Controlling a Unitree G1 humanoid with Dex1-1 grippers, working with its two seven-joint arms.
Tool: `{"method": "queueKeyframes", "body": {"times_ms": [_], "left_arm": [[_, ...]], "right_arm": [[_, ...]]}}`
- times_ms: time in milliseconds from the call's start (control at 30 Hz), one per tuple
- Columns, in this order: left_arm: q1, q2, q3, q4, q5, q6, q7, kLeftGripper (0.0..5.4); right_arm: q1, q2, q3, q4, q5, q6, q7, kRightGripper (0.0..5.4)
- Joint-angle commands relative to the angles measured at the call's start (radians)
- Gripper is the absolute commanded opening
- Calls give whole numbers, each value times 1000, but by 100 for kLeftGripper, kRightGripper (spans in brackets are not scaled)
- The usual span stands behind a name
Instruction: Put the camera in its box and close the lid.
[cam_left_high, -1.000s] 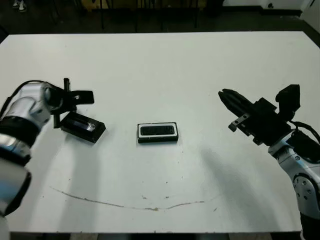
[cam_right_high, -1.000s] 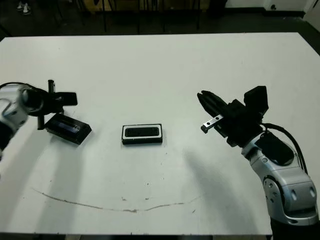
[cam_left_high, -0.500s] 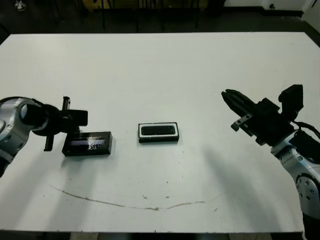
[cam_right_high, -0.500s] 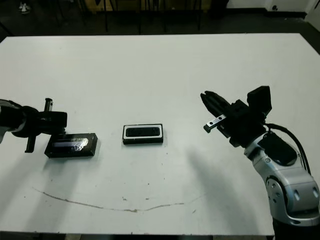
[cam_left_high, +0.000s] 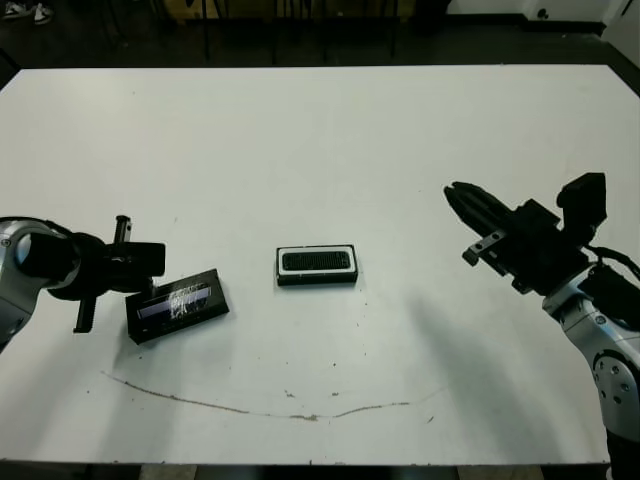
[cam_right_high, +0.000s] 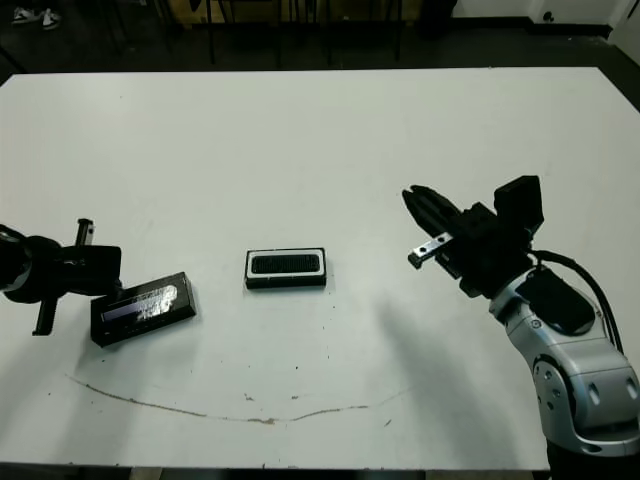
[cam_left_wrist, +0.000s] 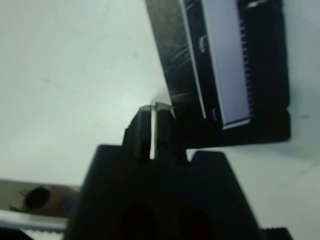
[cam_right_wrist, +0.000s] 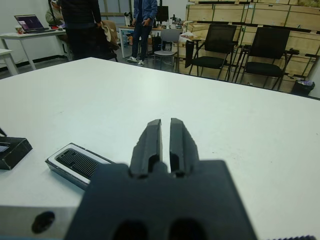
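**Camera is in, the lid comes next**

Close to the robot, a thin brown line (cam_left_high: 250, 408) runs across the white table (cam_left_high: 320, 130).

A bit further on, at the robot's left, lies the lid (cam_left_high: 178, 304). It is a flat black slab with a shiny top that shows a pale bluish stripe and some light scratches. It lies flat on the table, turned a little crooked, and well apart from the box. The left gripper (cam_left_wrist: 154, 107) is right at the lid's end. Its two fingers are pressed together and hold nothing. From the wrist view the tips seem to sit at the lid's edge, but I cannot tell if they touch it.

Near the middle of the table sits the box (cam_left_high: 281, 264), a small black tray with a white rim. The camera (cam_left_high: 317, 262) already lies inside it, a slim black bar with the white lining showing all round it.

On the robot's right, the right gripper (cam_right_wrist: 165, 121) hangs over the table, away from the box. Its fingers are almost together, with only a thin slit between, and they hold nothing.

So I think the step now is getting the lid. Next, the left gripper would need to open, grab the lid by its sides, carry it to the box and line it up straight. The lid is thin and lies flat, so it may slide instead of lifting.
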Motion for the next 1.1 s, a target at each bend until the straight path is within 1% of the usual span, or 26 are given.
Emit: {"method": "queueKeyframes", "body": {"times_ms": [33, 133, 233, 333, 500, 567, 633, 700, 800, 900, 967, 1033, 1067, 1100], "left_arm": [[54, 34, 17, -46, -36, 43, -29, 0], [80, 59, 22, -93, -51, 75, -49, 0], [99, 82, 25, -118, -70, 69, -70, 0], [112, 102, 27, -140, -89, 89, -95, 0], [147, 130, 46, -214, -107, 125, -98, 0], [149, 132, 51, -220, -109, 139, -91, 0], [156, 129, 73, -211, -94, 145, -47, 0], [189, 114, 127, -215, -61, 148, 59, 0], [265, 54, 251, -255, 10, 196, 287, 0], [321, -26, 377, -318, 34, 251, 455, 0], [345, -78, 449, -373, 30, 278, 532, 0], [350, -133, 505, -467, 29, 370, 579, 0], [351, -176, 545, -512, 1, 394, 602, 0], [353, -227, 589, -543, -46, 388, 621, 0]], "right_arm": [[11, -8, -3, -1, 1, 22, -11, 1], [13, -10, -3, -8, 3, 30, -18, 1], [14, -12, -3, -12, 5, 35, -22, 1], [15, -14, -1, -10, 2, 23, -15, 1], [15, -13, -3, -19, 10, 46, -28, 1], [15, -13, 1, -21, 4, 44, -27, 1], [16, -8, 1, -17, 7, 37, -23, 1], [17, -5, 0, -18, 11, 40, -24, 1], [20, -5, 0, -14, 10, 32, -18, 1], [22, 0, -1, -13, 14, 31, -18, 1], [24, 0, 0, -17, 13, 36, -22, 1], [23, -2, 1, -21, 15, 46, -26, 1], [23, -2, 1, -22, 16, 48, -27, 1], [22, -1, 2, -21, 15, 48, -27, 1]]}}
